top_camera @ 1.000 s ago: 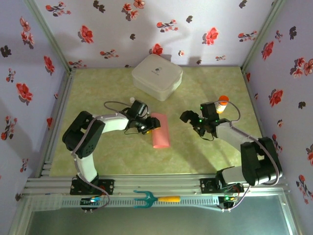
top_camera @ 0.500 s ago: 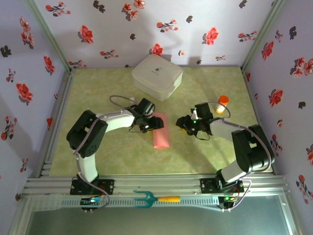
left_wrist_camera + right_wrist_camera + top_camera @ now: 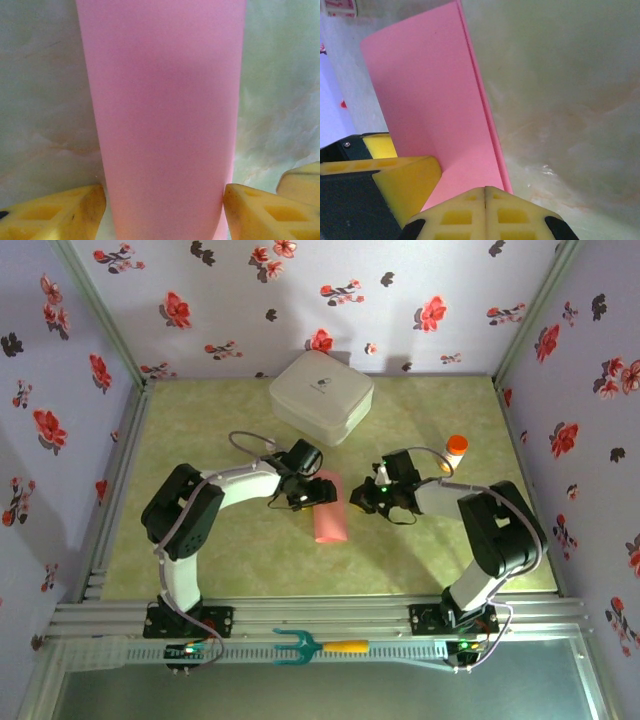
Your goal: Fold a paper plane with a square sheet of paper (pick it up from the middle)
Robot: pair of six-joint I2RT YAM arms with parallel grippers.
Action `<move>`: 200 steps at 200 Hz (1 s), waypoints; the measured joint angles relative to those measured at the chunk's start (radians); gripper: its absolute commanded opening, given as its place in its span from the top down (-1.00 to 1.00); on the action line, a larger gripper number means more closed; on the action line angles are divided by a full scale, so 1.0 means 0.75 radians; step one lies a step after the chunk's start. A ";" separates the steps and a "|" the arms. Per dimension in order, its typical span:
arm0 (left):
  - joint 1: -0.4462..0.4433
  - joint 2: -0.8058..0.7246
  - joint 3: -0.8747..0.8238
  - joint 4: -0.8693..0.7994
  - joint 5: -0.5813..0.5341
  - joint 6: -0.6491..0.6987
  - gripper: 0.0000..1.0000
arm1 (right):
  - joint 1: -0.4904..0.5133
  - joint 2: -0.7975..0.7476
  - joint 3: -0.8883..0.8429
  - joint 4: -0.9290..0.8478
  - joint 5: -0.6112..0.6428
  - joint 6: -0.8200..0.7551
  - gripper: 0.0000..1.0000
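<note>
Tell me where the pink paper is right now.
In the top view the pink paper lies mid-table, on the near side of the white box, with the left gripper at its left edge and the right gripper just to its right.

My left arm [image 3: 235,486] and right arm [image 3: 500,530] pair black joint housings with white link shells, a thin grey cable [image 3: 241,437] looping off each wrist. My fingers [image 3: 50,212] are yellow blocks moulded with square pockets.

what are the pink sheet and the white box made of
Pink sheet: likely thin matte paper, judging by its crisp folded edge and flat, shineless colour. White box: probably smooth moulded plastic, given rounded corners and a slight sheen, though that is uncertain.
</note>
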 measured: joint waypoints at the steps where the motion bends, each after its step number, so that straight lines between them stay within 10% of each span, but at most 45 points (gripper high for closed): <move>1: 0.000 0.000 0.001 -0.001 -0.001 0.000 -0.33 | 0.002 0.002 0.001 0.003 -0.002 0.001 0.96; 200: -0.018 -0.018 0.006 -0.022 -0.048 0.021 -0.45 | 0.062 0.188 0.161 -0.145 0.039 -0.066 0.95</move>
